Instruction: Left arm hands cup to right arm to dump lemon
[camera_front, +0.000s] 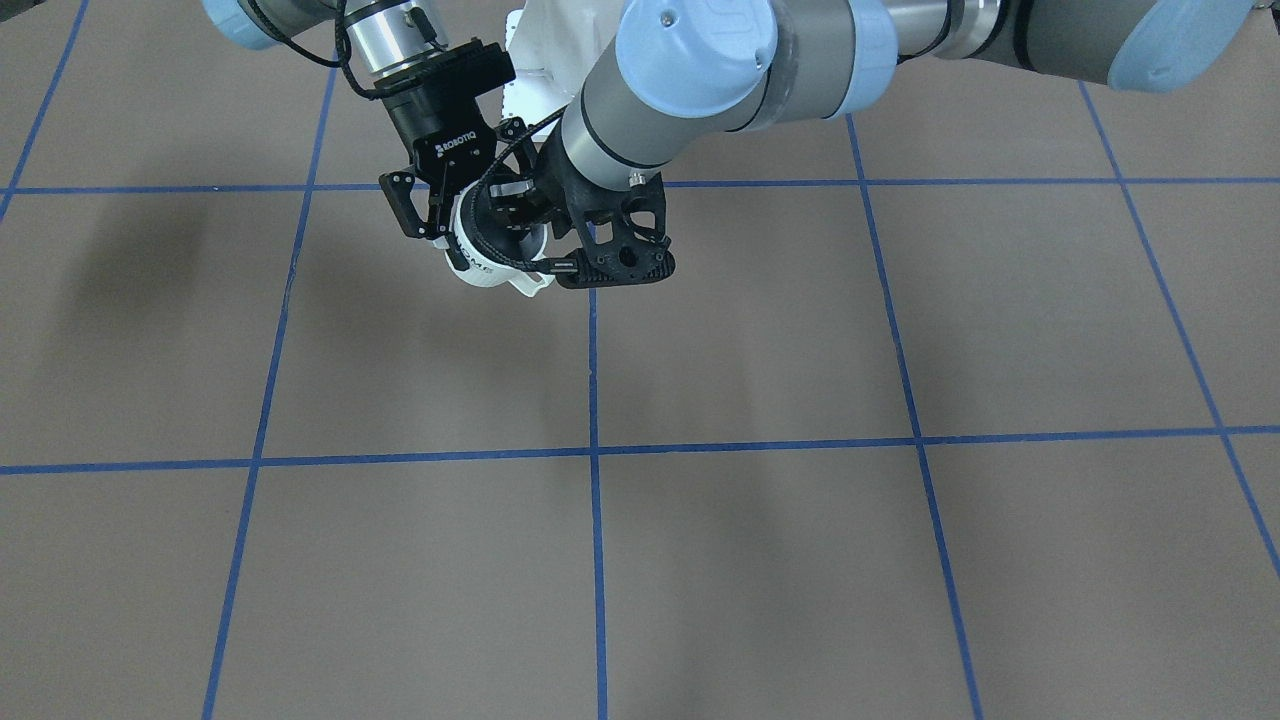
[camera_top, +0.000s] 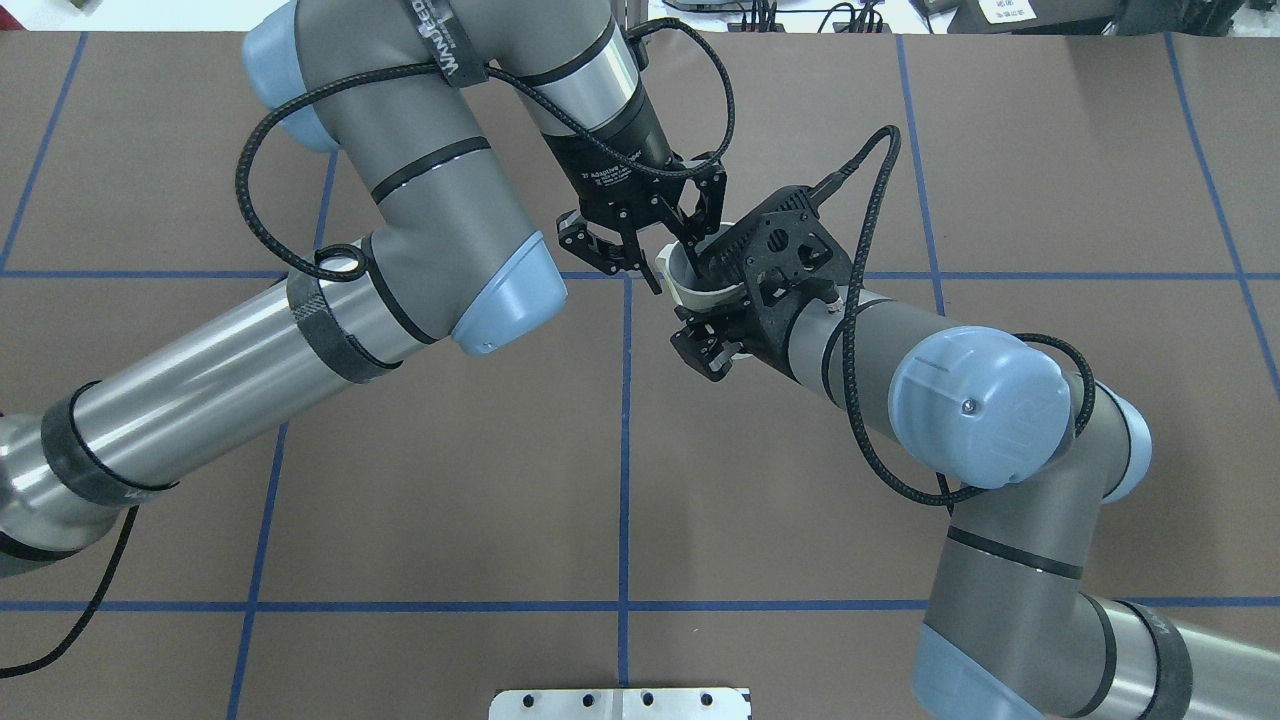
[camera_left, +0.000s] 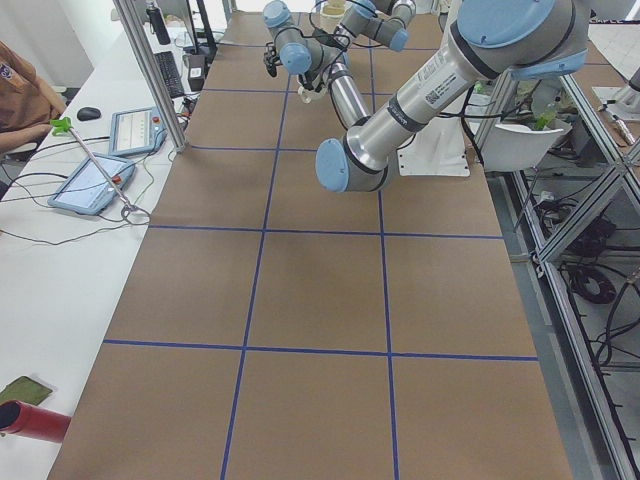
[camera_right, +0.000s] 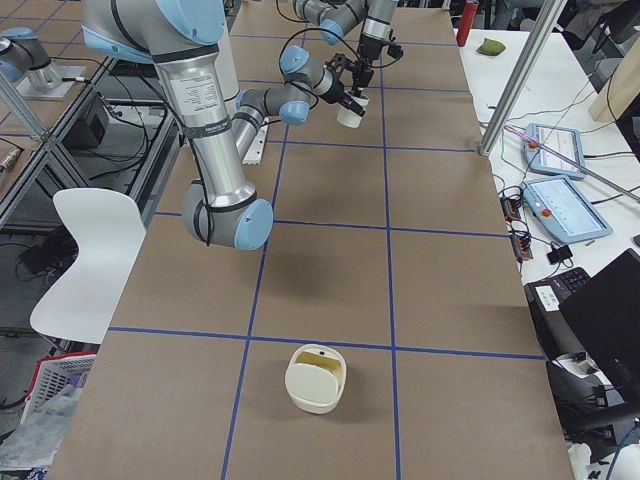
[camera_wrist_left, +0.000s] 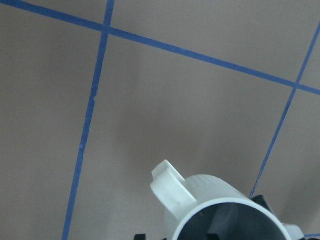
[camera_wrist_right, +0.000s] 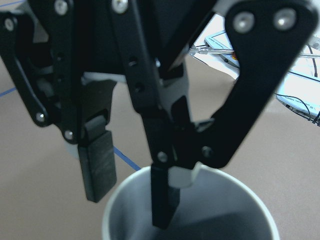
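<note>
While cup (camera_front: 480, 275) hangs over brown blue-taped tbl (camera_front: 750, 330) | L tool (camera_top: 675, 262) spread | R tool (camera_top: 715, 315) pinching cup | tablets (camera_right: 565, 205) on bench (camera_right: 590, 90)

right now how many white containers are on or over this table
2. A cup is held in the air above the table. A wider tub stands on the table toward the robot's right end. No other shows in these views, though the arms hide some of the surface.
</note>
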